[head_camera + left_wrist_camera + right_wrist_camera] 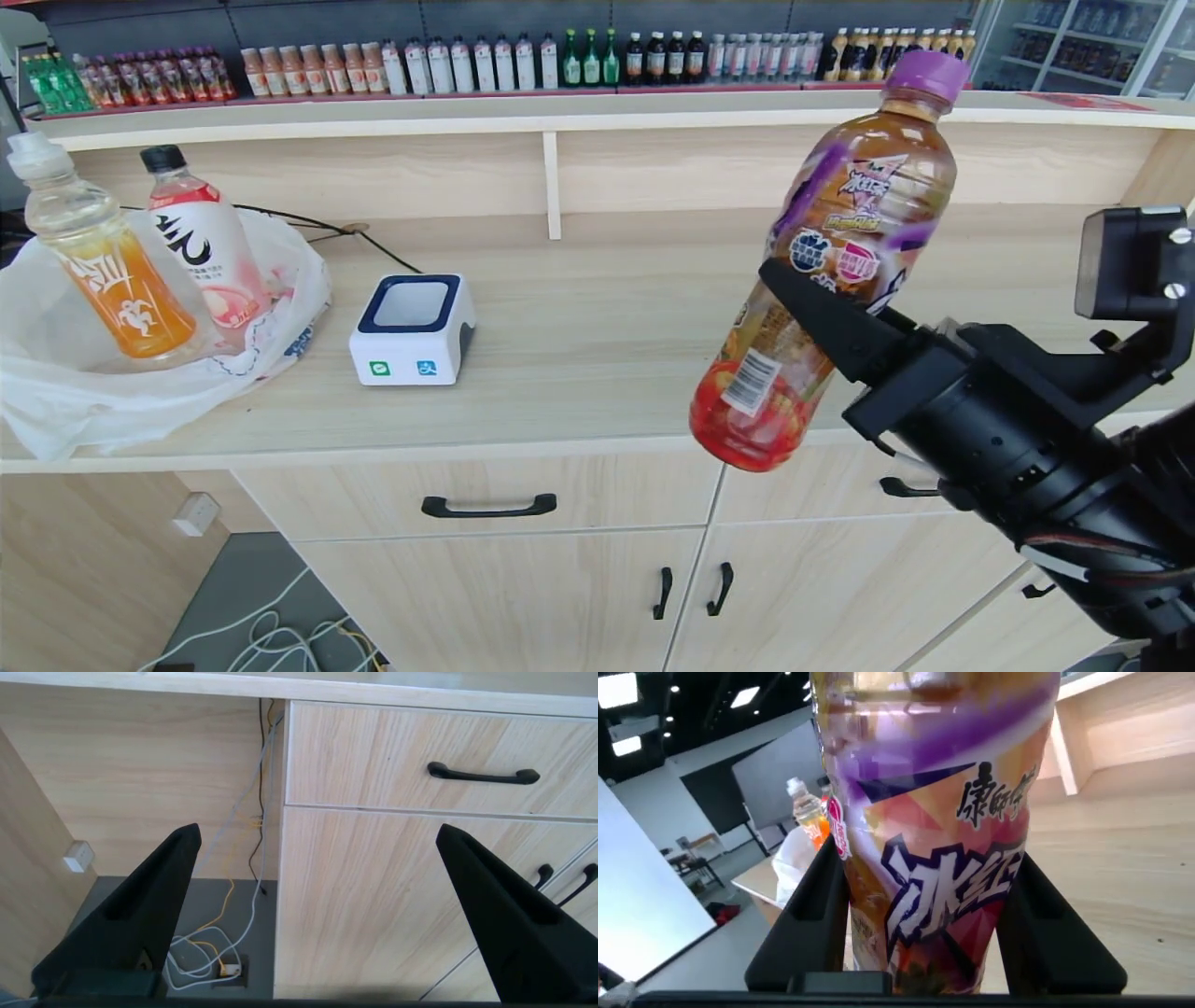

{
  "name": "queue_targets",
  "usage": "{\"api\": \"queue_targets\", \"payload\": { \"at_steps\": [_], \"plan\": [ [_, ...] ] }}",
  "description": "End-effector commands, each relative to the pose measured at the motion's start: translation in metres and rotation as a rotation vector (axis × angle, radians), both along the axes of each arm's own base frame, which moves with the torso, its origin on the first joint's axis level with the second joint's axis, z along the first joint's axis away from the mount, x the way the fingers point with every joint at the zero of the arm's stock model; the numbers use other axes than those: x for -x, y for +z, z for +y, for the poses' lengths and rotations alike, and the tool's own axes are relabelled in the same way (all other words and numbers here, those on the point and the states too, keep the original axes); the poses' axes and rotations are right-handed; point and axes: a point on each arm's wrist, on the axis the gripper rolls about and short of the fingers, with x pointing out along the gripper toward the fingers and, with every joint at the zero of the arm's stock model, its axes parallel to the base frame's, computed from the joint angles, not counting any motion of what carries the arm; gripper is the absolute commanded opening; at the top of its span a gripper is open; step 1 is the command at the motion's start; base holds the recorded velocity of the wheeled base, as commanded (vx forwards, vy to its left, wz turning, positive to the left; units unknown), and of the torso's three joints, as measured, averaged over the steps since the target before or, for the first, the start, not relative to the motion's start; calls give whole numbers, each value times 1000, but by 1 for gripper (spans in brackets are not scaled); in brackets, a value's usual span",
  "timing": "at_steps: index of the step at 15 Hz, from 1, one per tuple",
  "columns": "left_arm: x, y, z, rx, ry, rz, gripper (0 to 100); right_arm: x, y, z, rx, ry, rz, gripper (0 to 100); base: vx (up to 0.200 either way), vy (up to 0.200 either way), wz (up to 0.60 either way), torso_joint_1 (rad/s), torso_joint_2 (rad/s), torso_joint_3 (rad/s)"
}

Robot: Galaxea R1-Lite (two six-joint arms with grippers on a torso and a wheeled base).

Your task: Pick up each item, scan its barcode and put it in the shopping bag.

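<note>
Bottle (868, 187), purple-capped, is clamped between the fingers of the right pincer (808, 303), gripped around its lower half. It is tilted, cap up and base down, and raised over the front edge of the tabletop (597, 373). Well to this pincer's left and lower, the scanner (413, 327) stands on the tabletop. Farther left still lies the bag (56, 401), with an orange bottle (112, 271) and a pink bottle (201, 243) upright in it. The left pincer (318, 835) is spread wide, nothing between its fingers, below the tabletop; ahead of it is a drawer (402, 765).
</note>
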Motion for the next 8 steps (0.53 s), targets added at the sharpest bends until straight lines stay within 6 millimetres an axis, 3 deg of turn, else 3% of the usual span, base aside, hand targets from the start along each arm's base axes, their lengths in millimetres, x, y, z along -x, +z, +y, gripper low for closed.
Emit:
{"api": "queue_targets", "payload": {
  "at_steps": [1,4,8],
  "plan": [
    [0,0,0,1,0,0,100,-13,-4,-20,47,-118,-15,0,0,0,0,0,0,0],
    [0,0,0,-13,-3,0,100,-33,-5,-56,99,-317,-41,0,0,0,0,0,0,0],
    [0,0,0,-13,-3,0,100,-35,-11,-68,141,-378,-31,0,0,0,0,0,0,0]
  ]
}}
